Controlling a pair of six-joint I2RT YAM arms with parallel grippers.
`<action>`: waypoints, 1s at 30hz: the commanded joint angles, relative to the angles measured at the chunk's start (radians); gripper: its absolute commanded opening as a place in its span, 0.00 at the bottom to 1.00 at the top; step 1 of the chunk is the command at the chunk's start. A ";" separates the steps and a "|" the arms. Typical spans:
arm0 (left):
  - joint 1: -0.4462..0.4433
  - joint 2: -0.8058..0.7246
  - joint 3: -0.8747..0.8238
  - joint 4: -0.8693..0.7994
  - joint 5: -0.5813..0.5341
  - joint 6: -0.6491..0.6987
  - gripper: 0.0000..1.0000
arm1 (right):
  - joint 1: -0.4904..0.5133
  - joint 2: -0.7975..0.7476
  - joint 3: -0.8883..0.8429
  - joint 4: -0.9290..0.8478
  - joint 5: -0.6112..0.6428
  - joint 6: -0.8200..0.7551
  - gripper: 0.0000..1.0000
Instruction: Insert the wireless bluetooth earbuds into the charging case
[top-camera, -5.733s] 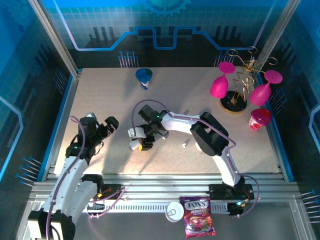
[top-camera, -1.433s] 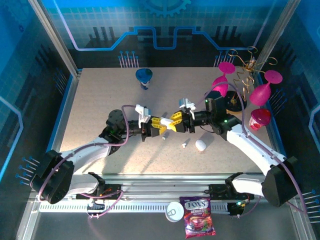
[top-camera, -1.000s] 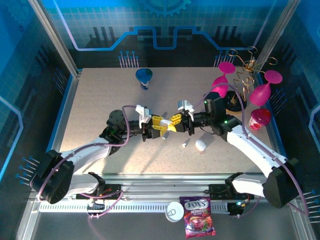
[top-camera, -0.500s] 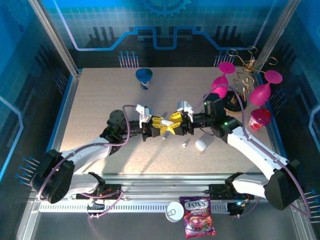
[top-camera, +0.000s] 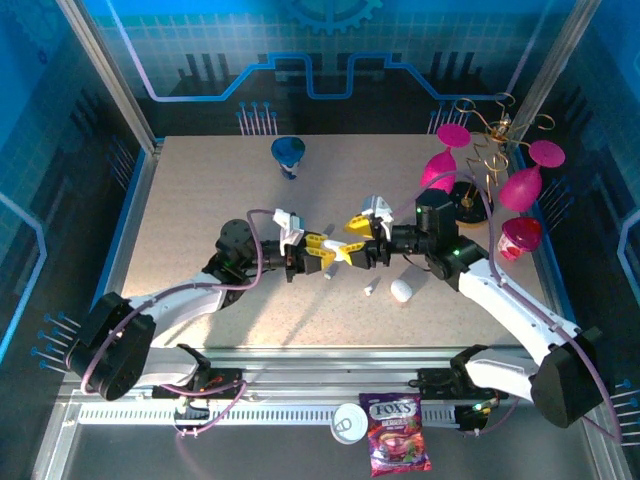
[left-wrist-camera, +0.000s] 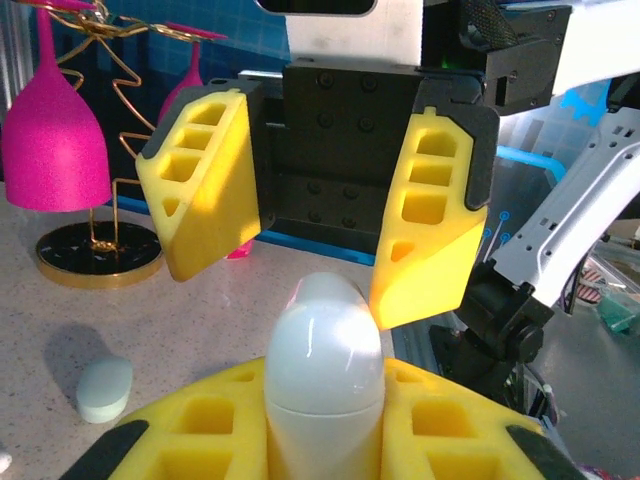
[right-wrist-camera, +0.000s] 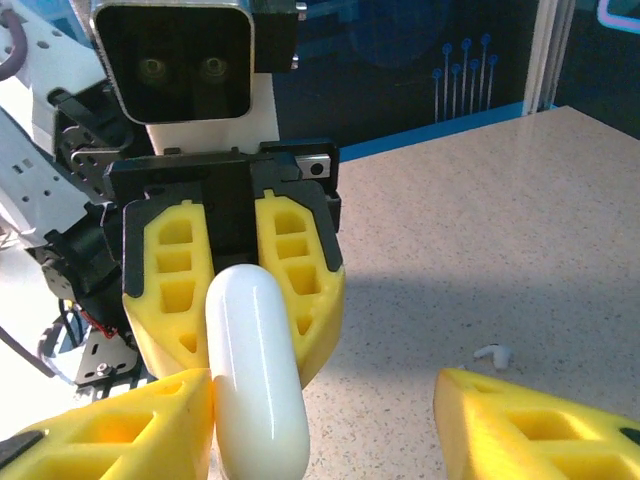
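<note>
White charging case (left-wrist-camera: 325, 370) tight in left pincer (right-wrist-camera: 238, 330), tip inside wide-spread right pincer (left-wrist-camera: 315, 275).

Worktop (top-camera: 200, 200) ctr: left gripper (top-camera: 328, 252) and right gripper (top-camera: 352, 240) face tip to tip, charging case (left-wrist-camera: 323, 385) clamped in left gripper, its end btwn right gripper's spread fingers; before them, to the right, an earbud (top-camera: 370, 290) lies w/ a second case (top-camera: 401, 291) just beside it on the right. Back, left of ctr: blue cup; back-right corner: glass stand (top-camera: 468, 205) w/ two glasses (top-camera: 437, 170) hung on it, cup (top-camera: 520, 238) before it at right edge. Off worktop, on front rail btwn arm bases: candy bag (top-camera: 398, 445), can (top-camera: 349, 424) at its left.
</note>
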 joint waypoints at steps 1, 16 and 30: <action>-0.013 0.010 -0.022 0.122 0.082 -0.002 0.00 | -0.035 -0.009 -0.003 0.057 0.145 0.047 0.58; -0.013 0.041 -0.066 0.215 0.046 0.069 0.00 | -0.050 -0.065 0.023 -0.011 0.025 0.021 0.69; -0.012 0.050 -0.136 0.350 -0.152 0.141 0.00 | -0.102 -0.143 -0.132 0.030 0.337 0.231 1.00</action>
